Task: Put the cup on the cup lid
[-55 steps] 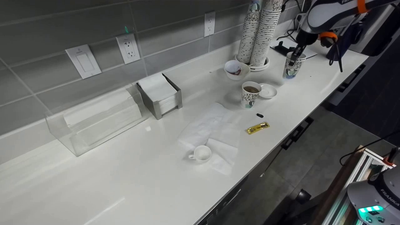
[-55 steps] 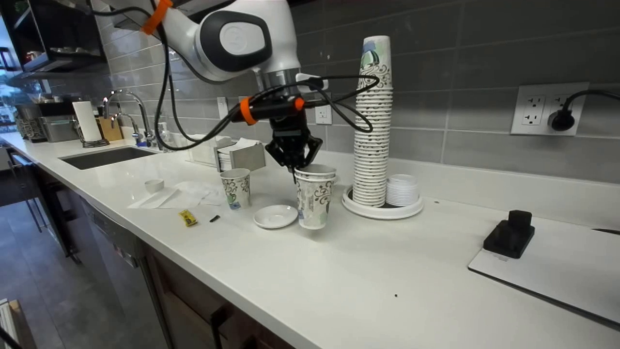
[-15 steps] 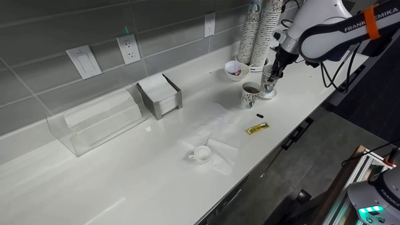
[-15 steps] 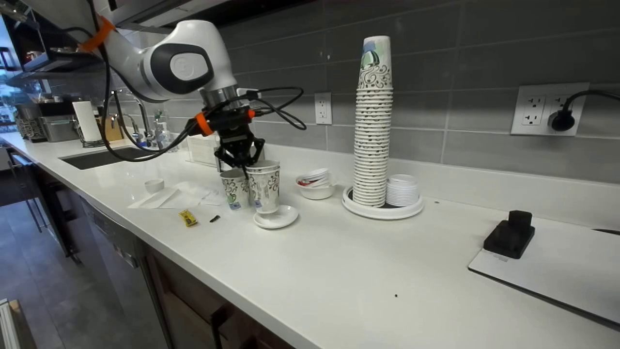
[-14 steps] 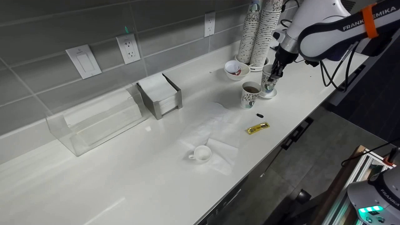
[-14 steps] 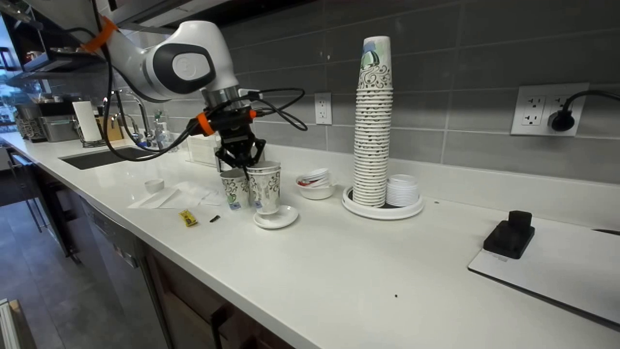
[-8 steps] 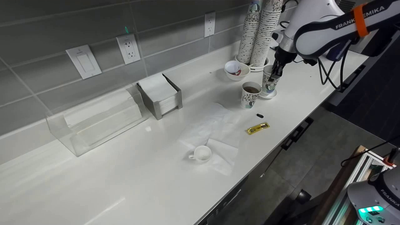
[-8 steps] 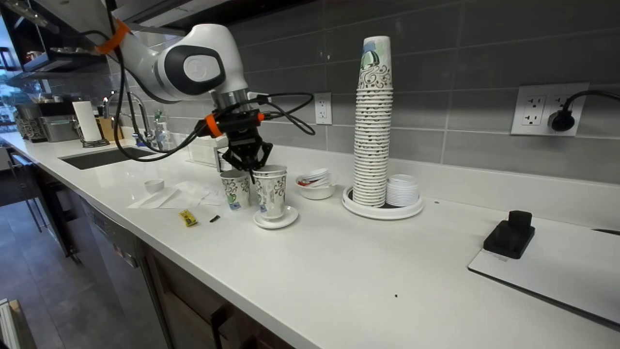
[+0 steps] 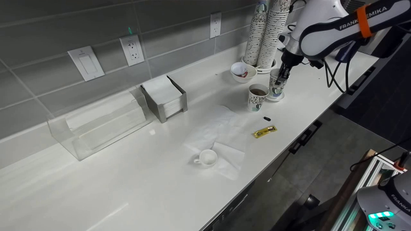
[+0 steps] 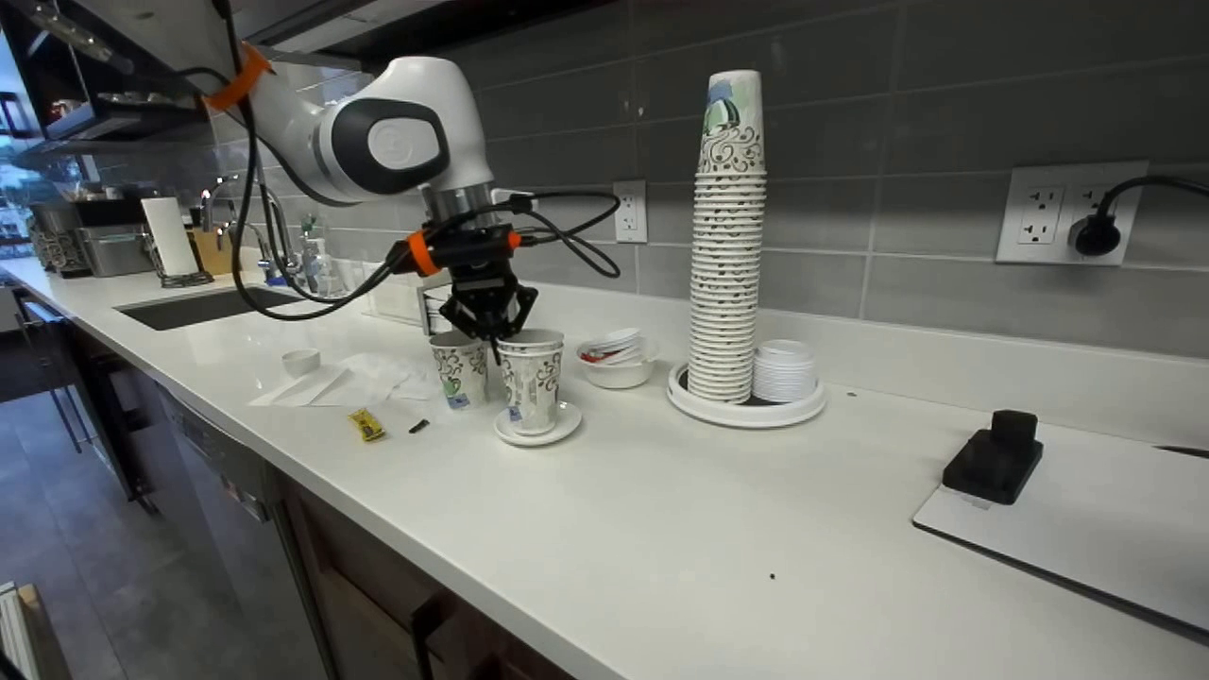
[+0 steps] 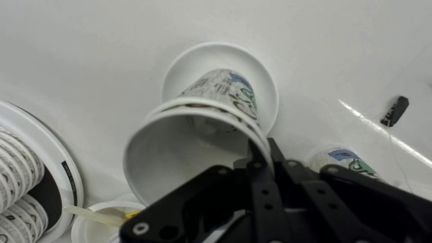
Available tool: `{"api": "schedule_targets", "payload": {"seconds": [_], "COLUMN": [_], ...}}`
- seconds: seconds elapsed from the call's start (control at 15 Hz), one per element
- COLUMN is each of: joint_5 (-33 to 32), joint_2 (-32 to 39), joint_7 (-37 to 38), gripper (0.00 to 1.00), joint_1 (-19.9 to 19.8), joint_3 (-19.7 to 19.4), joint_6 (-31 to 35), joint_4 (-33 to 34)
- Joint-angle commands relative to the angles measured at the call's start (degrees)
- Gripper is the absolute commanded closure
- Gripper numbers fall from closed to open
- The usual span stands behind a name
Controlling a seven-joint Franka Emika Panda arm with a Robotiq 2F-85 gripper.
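The cup (image 9: 276,91) is a pale paper cup with dark swirls and a second rim nested in it. It shows in an exterior view (image 10: 534,389) and in the wrist view (image 11: 219,88). My gripper (image 9: 279,82) is shut on its rim, one finger inside and one outside, as the wrist view shows (image 11: 264,148). The cup lid (image 9: 276,100) is a flat white round disc on the counter, also in an exterior view (image 10: 569,421) and the wrist view (image 11: 195,62). The cup's base is over the lid's middle; I cannot tell if it fully rests there.
A patterned cup with brown drink (image 9: 256,101) stands close beside the lid. A white bowl (image 9: 246,79) with red inside and tall cup stacks (image 10: 727,274) stand near the wall. A white handled cup (image 9: 207,158), napkins (image 9: 229,154) and a yellow packet (image 9: 264,131) lie farther along.
Over several seconds my gripper has carried the cup sideways from beside the lid to over it. In the last second the cup has lowered and shifted slightly toward the lid's middle.
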Motion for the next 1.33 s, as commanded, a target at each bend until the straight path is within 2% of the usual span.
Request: {"api": "schedule_targets", "payload": {"seconds": [0.0,0.93,1.0,1.07,1.27], "joint_5": [3.1,2.3,2.0,1.9,1.4], "joint_2": [0.6,1.1,1.3,1.4,1.5], "joint_7": [-0.1,1.0,1.3,1.6,2.1], "gripper": [0.99,0.99,0.7,0.69,0.5], "joint_1": [-0.7,-1.0,-1.0,-1.0,-1.1], "joint_3": [0.6,0.5,0.5,0.5,0.4], "joint_6": [-0.3,1.9,2.0,2.0,1.9], "joint_4": [1.3,1.1,1.0,1.1,1.1]}}
